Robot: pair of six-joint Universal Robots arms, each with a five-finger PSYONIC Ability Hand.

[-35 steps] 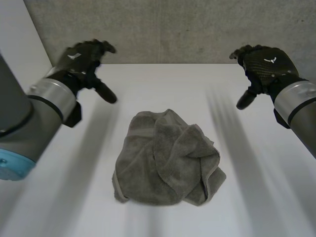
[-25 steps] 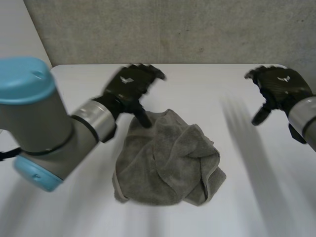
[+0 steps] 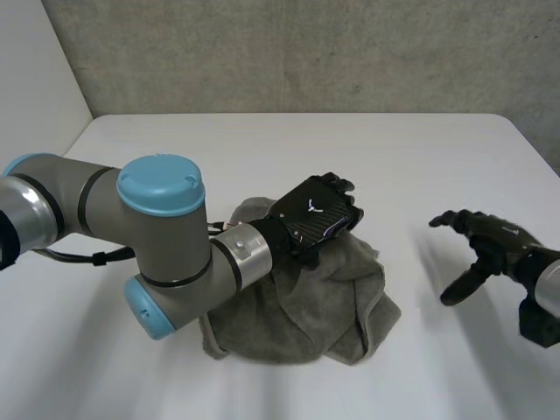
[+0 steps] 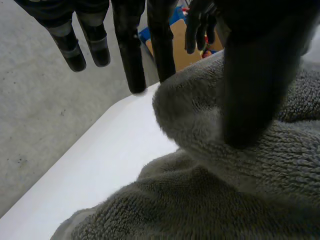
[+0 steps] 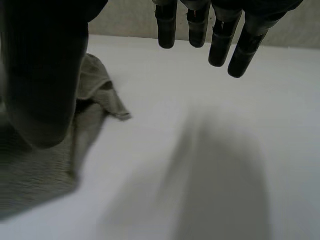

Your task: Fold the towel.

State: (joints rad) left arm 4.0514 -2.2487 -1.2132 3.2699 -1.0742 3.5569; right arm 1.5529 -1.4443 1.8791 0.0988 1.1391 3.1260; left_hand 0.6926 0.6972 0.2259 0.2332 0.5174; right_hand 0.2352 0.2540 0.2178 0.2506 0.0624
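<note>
Left hand [image 3: 313, 215] is hovering over the far side of the towel [image 3: 302, 322], fingers [image 4: 131, 55] straight and reaching past a raised fold, so it's not gripping anything. Right hand [image 3: 492, 238] is hanging open over bare table [image 3: 262, 149], off beside the towel. The towel's lying in a crumpled heap mid-table, so I'd say no folding is done yet and it probably needs spreading flat first.

Towel [image 3: 297, 319] on table [image 3: 262, 149]; left robot hand [image 3: 317, 214] over it, right robot hand [image 3: 486, 241] apart, rightward.

Grey terry towel [image 3: 297, 306], crumpled in a loose heap, mid-table, unfolded.
</note>
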